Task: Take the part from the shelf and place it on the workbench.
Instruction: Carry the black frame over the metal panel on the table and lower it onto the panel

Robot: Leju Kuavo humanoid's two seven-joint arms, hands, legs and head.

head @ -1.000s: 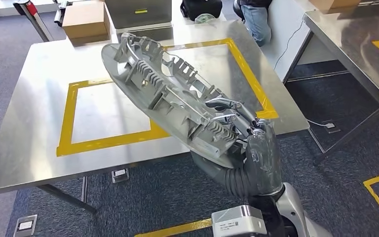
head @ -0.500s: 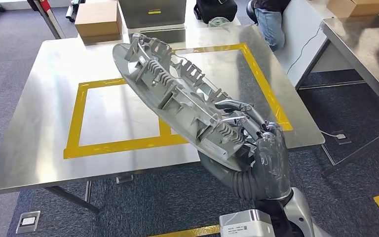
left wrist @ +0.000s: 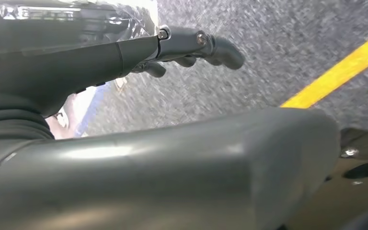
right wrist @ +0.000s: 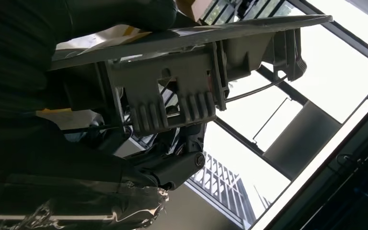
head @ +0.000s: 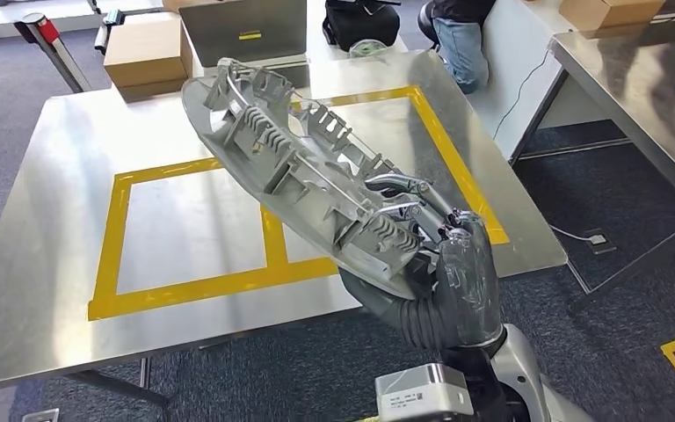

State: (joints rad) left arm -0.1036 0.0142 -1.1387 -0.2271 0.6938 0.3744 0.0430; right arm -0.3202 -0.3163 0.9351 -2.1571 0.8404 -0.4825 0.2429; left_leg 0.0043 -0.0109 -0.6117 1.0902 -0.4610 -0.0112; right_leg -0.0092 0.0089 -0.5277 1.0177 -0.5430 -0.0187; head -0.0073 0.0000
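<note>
Head view: the right hand (head: 457, 264) grips the near end of a long grey moulded part (head: 303, 171), its fingers (head: 404, 186) wrapped over the ribbed upper face. That part is held in the air, tilted, its far end raised above the steel worktop (head: 44, 229) and hanging over the yellow tape outline (head: 110, 242); it does not rest on the surface. Cardboard boxes (head: 145, 53) sit past the far edge, and a seated person (head: 457, 35) is behind the far right corner. Right wrist view, from underneath, has the part's (right wrist: 191, 72) ribs and clips against bright windows. Left wrist view has the left hand (left wrist: 191, 45) over grey carpet near a yellow floor line (left wrist: 335, 72), fingers loosely extended, holding nothing
</note>
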